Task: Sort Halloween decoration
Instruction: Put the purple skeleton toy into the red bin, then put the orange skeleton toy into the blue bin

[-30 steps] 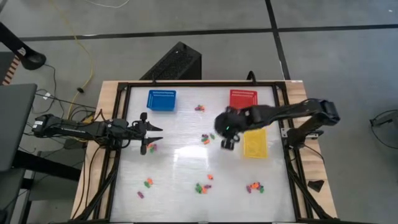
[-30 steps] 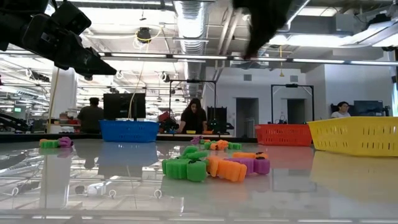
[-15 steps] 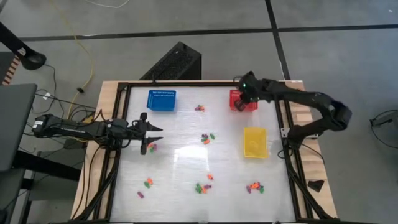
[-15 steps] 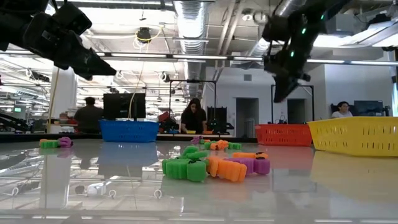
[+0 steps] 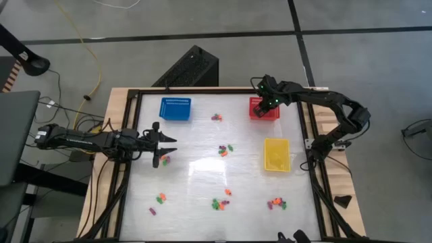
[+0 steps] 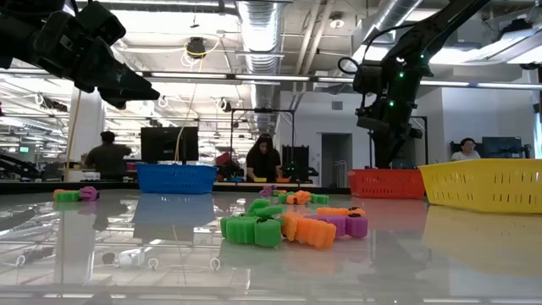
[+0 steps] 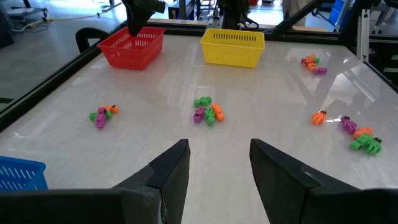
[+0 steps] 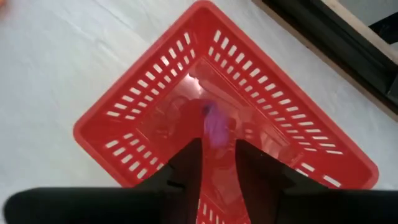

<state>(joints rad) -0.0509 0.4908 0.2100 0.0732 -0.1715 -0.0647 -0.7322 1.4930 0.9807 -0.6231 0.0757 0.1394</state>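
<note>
Small orange, purple and green trinkets lie in clusters on the white table (image 5: 225, 150) (image 5: 217, 202) (image 5: 277, 202) (image 7: 207, 111). My right gripper (image 8: 219, 146) hangs open over the red mesh basket (image 8: 155, 99) at the far right (image 5: 265, 102), fingers pointing down into it. A blurred purple trinket (image 8: 215, 126) shows just past the fingertips, inside the basket. I cannot tell whether it lies on the basket floor. My left gripper (image 5: 164, 149) waits open and level at the table's left side (image 7: 217, 146), beside a small cluster (image 5: 165, 160).
The blue basket (image 5: 175, 108) stands at the far left and the yellow basket (image 5: 276, 154) at the right, nearer than the red one. A black frame (image 5: 307, 128) rims the table. People stand in the room behind (image 6: 264, 157). Bare table lies between the clusters.
My right gripper has swept from the middle of the table, beside the yellow basket, toward the far edge. It now hangs over the red basket. The trinket clusters on the table have stayed put.
</note>
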